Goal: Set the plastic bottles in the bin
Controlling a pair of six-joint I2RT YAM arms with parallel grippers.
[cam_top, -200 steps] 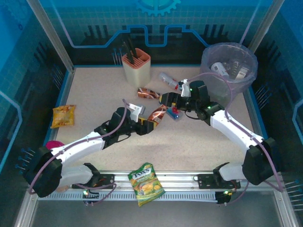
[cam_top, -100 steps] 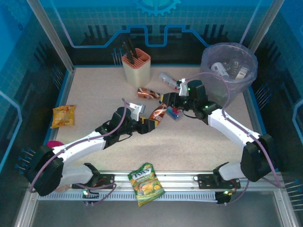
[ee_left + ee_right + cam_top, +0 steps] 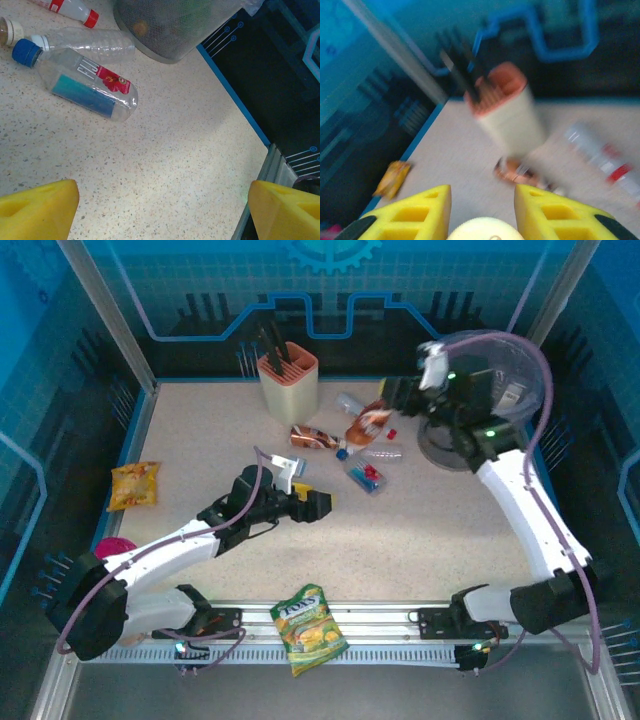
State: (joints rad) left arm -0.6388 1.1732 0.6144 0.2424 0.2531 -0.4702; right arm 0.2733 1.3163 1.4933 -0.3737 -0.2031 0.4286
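1. Speckled bench [image 3: 430, 540], blue cell walls [image 3: 100, 360].
2. Left end effector [image 3: 318, 502] spread, empty; blue-capped bottle [image 3: 85, 82] lies just ahead of it.
3. Right end effector [image 3: 388, 403] pinching brown bottle [image 3: 367, 426], taken over from the left one since a second ago.
4. Bin [image 3: 527, 390] just beside it; drop looks next.

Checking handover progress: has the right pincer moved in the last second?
Yes. The right pincer swung from mid-table toward the bin, holding a brown bottle.

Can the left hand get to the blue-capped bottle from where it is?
Probably yes: the left hand is open, and the blue-capped bottle lies just ahead on the table with nothing between. The clear bottle alongside could crowd the grasp.
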